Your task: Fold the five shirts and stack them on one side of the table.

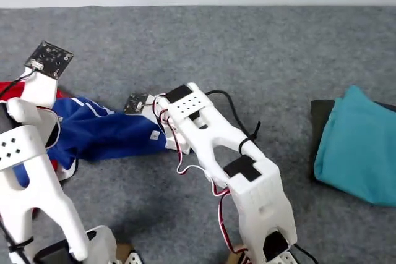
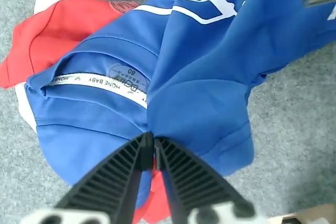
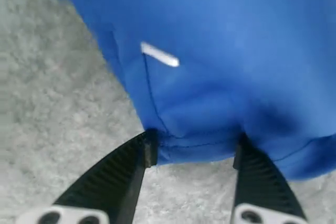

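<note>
Blue shirt [image 1: 105, 131]: lies crumpled on the surface [image 1: 247, 47] at your left arm's side, spread over a red shirt [image 2: 63, 30]. Left gripper [image 2: 152, 148]: you have it pinched closed on a blue fold just beside the collar. Right gripper [image 3: 194, 145]: you have it wide, jaws straddling the blue hem without clamping it. Teal shirt [image 1: 362, 146]: folded at the opposite side, well apart, resting on a dark cloth [image 1: 318, 122].

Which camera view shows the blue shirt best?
The left wrist view: the blue shirt shows its collar, white stripes and folds, pinched by the left claw. The high view has it partly behind the arms; the right wrist view gives one hem up close.
</note>
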You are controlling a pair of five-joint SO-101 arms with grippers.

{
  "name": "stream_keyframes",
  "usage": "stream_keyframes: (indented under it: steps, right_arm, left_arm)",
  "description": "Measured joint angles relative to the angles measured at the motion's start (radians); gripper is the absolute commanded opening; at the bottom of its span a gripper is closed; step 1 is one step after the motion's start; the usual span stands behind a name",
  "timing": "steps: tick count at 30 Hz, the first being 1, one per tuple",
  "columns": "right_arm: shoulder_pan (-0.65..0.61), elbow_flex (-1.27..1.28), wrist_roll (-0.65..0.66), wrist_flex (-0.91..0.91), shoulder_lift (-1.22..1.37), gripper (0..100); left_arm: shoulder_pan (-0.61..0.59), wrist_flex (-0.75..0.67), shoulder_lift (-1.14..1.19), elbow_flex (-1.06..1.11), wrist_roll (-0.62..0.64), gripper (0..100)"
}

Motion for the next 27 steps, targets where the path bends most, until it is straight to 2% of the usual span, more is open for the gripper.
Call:
stream_keyframes:
  steps: [4,9,16,21,27]
  right_arm:
    - [0.0,-0.052,0.0,0.026,0.037,22.1]
    - [0.005,-0.097,-0.002,0.041,0.051,1.4]
    - [0.006,-0.089,0.0,0.035,0.035,1.0]
    - [0.064,-0.086,0.0,0.04,-0.058,1.0]
    - [0.209,-0.089,0.002,0.012,-0.285,1.0]
  left_arm:
    - [0.0,0.0,0.0,0.0,0.0,0]
    - [0.0,0.0,0.0,0.0,0.0,0]
    - [0.0,0.0,0.0,0.0,0.0,0]
    - [0.0,0.0,-0.008,0.0,0.003,0]
    - [0.006,-0.057,-0.008,-0.071,0.153,0]
